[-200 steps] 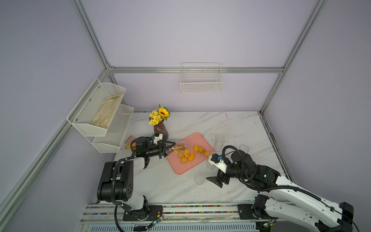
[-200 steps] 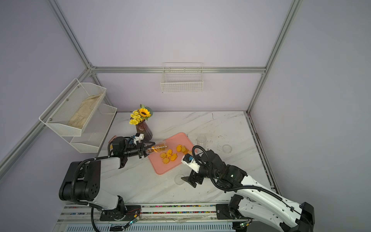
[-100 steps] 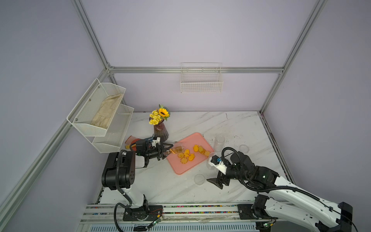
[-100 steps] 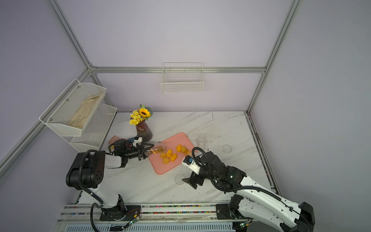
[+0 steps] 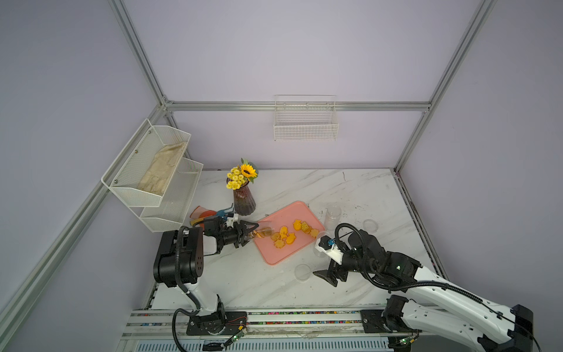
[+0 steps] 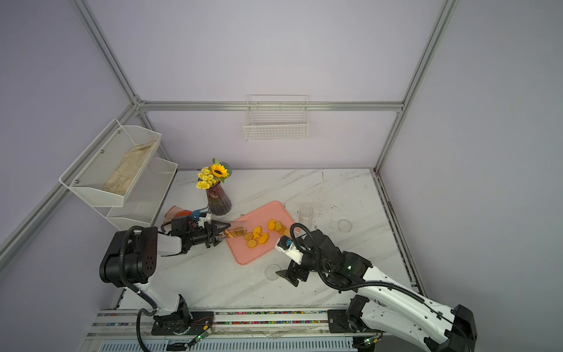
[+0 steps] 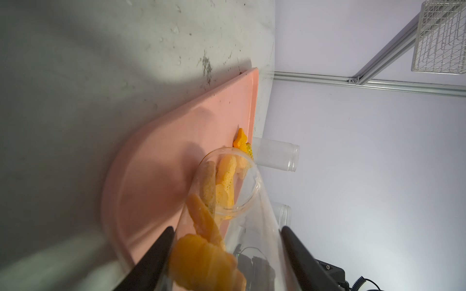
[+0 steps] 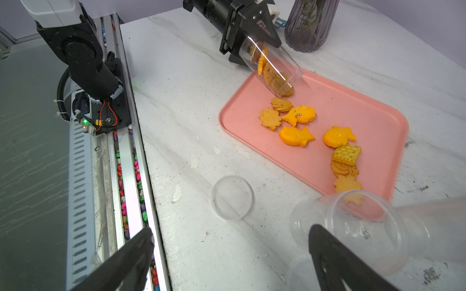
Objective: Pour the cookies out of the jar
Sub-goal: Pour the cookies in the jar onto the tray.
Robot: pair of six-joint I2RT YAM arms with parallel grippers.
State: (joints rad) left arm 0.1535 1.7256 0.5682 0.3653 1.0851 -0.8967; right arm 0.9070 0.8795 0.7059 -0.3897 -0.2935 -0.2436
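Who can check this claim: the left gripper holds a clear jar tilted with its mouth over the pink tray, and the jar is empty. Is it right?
Not quite. The jar is not empty: several cookies sit inside it, as the right wrist view shows. The rest holds: the left gripper holds it tilted, mouth over the pink tray.

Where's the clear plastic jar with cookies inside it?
In both top views the clear plastic jar is tipped in the left gripper, its mouth over the pink tray's left end, just in front of the dark ribbed vase.
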